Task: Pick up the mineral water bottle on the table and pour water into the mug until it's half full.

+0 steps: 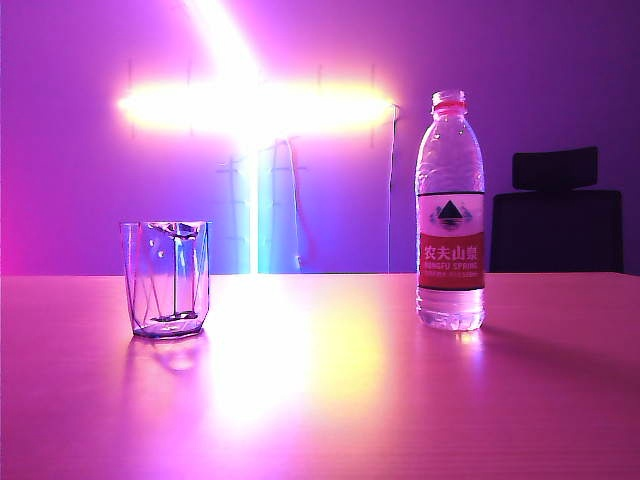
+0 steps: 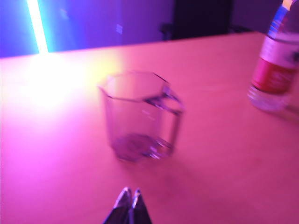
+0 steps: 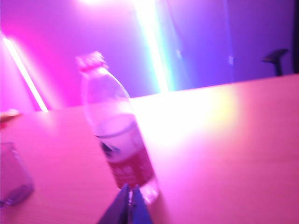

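The mineral water bottle (image 1: 451, 215) stands upright on the right side of the desk (image 1: 330, 400), cap off, its pinkish neck ring showing above the red-and-white label. The mug (image 1: 167, 278) sits well apart from it on the left, also upright. I cannot tell whether any water is in either one; the pink-purple light washes everything out. A bright yellow glare patch lies on the desk between the two. Behind the bottle, past the far edge of the desk, a dark chair (image 1: 556, 215) stands against the wall, and a glowing light strip (image 1: 255, 105) burns across the wall.

Neither arm shows in the exterior view. In the left wrist view the left gripper (image 2: 129, 200) hangs over the desk (image 2: 224, 154) with its jaws together, nothing between them, pointing toward the mug (image 2: 140, 116), which stands near it but apart. The bottle (image 2: 275, 70) shows at the edge of that view.

In the right wrist view the right gripper (image 3: 129, 196) has its jaws pressed together and empty, their tips well short of the bottle (image 3: 117, 135), not touching it. The mug (image 3: 14, 175) sits off to one side on the desk (image 3: 224, 154).
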